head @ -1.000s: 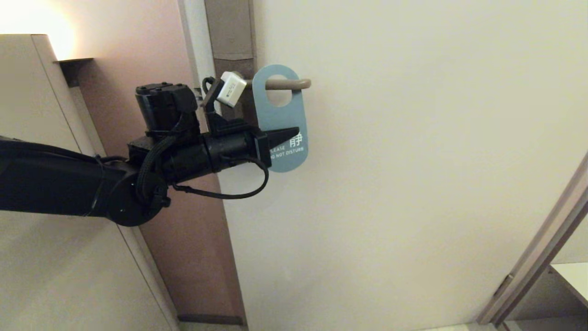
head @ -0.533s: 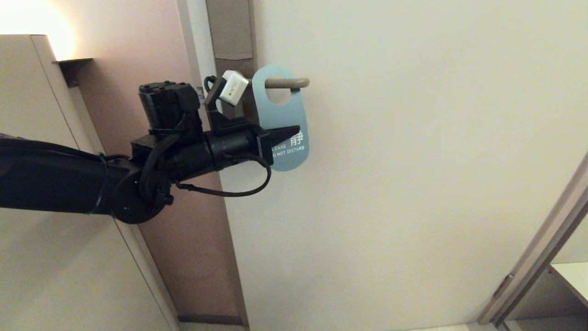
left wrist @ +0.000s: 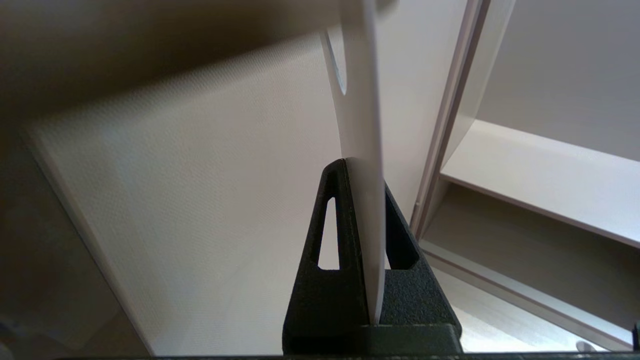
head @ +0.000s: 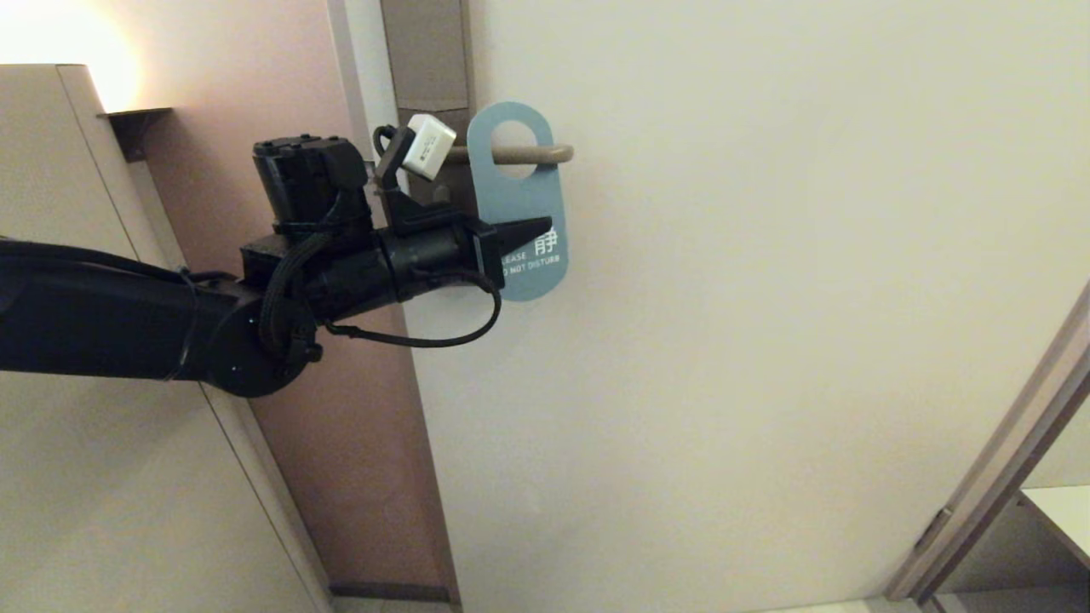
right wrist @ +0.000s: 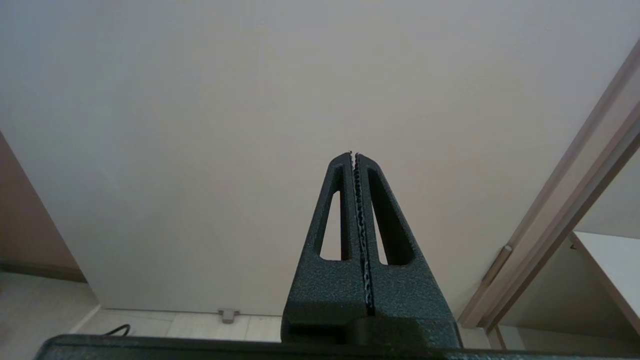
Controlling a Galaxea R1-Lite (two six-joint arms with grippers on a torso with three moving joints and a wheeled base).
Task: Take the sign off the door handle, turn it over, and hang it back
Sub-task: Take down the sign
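The sign (head: 517, 204), blue face with "PLEASE DO NOT DISTURB" towards me, is still threaded on the door handle (head: 552, 154). The beige lever crosses the middle of the sign's hole, so the hole's top rim stands clear above it. My left gripper (head: 547, 227) reaches in from the left and is shut on the sign's lower part. In the left wrist view the sign (left wrist: 361, 125) shows edge-on and pale, pinched between the black fingers (left wrist: 336, 225) of the left gripper (left wrist: 362, 175). My right gripper (right wrist: 354, 155) is shut on nothing, facing the door, out of the head view.
The pale door (head: 766, 298) fills the view, with the grey-brown lock plate (head: 426, 68) behind the handle. A door frame (head: 996, 477) and shelf (head: 1060, 511) lie at the lower right. A beige cabinet (head: 51, 213) stands on the left.
My left gripper has lifted the sign; its hole's top rim, which rested on the lever, now stands above it. The sign hangs straighter. The right arm has not moved.
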